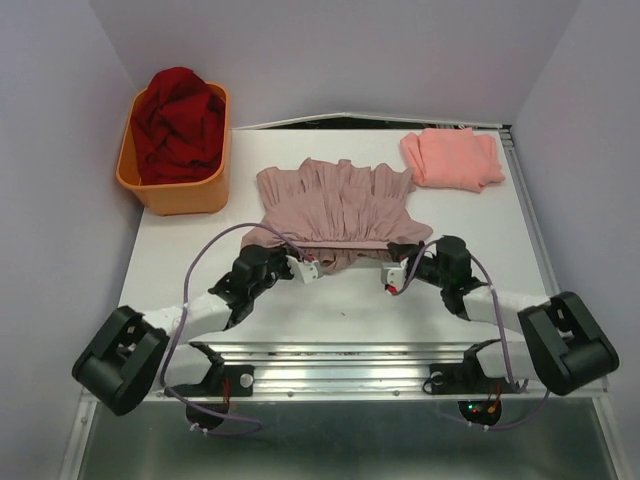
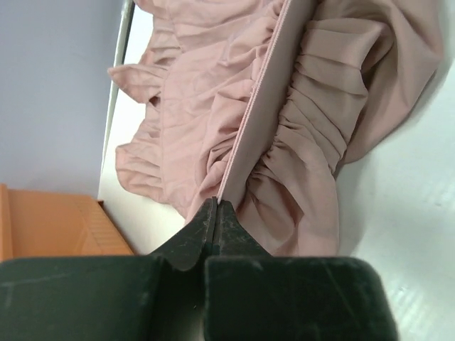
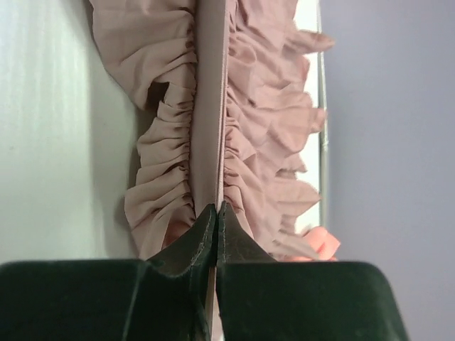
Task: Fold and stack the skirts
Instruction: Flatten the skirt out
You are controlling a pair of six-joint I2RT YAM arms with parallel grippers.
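Left gripper [image 1: 305, 268]: jaws pinched on the waistband [image 2: 270, 106], left end.
Right gripper [image 1: 392, 283]: clamped on the same band, right end.
Mauve skirt [image 1: 335, 205]: spread ahead of both grippers, hem farthest off.
Salmon skirt [image 1: 452, 158]: folded, well beyond the right gripper.
Fold, probably: lift both ends level and together, keeping the band taut, so the ruffles land flat.

Left arm [image 1: 200, 312] and right arm [image 1: 490, 300]: white link shells between black joint housings, each with a bulky black motor block [image 1: 120, 358] and lilac cables [image 1: 192, 268] looping alongside. Fingers [image 2: 188, 245], matte black and scuffed, taper from broad square blocks to thin wedge tips. Small red lights [image 1: 489, 405] glow by the mounting rail.
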